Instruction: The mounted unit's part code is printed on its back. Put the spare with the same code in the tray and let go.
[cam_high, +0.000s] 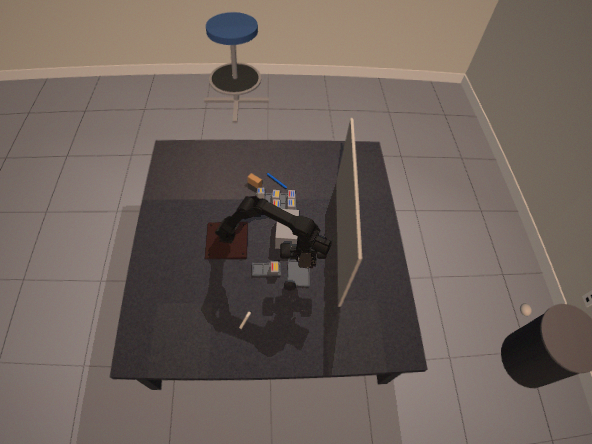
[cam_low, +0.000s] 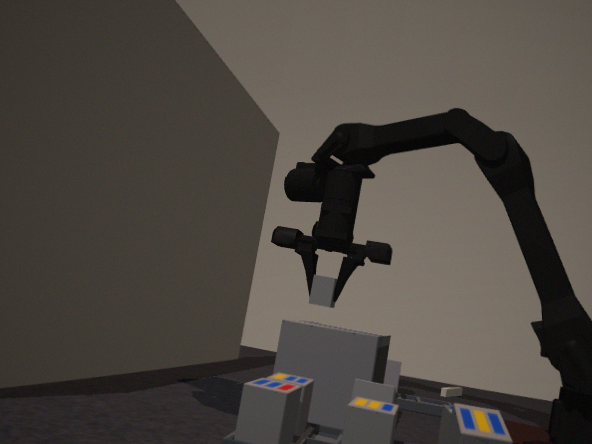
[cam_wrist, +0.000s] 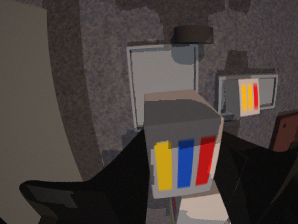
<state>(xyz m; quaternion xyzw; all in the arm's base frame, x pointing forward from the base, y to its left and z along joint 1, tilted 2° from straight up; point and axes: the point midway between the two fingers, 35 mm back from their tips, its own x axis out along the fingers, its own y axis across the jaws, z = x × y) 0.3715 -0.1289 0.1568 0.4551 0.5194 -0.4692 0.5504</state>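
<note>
Out over the dark table — and at right in the top view, alongside the tall panel. Reaching across with the black arm, bent high. Down below, open-topped and to the right of the small rack: the shallow gray tray. Up in the air, clear of the tray floor — clamped firmly between the jaws of the gripper: the gray spare, striped yellow, blue, red.
</note>
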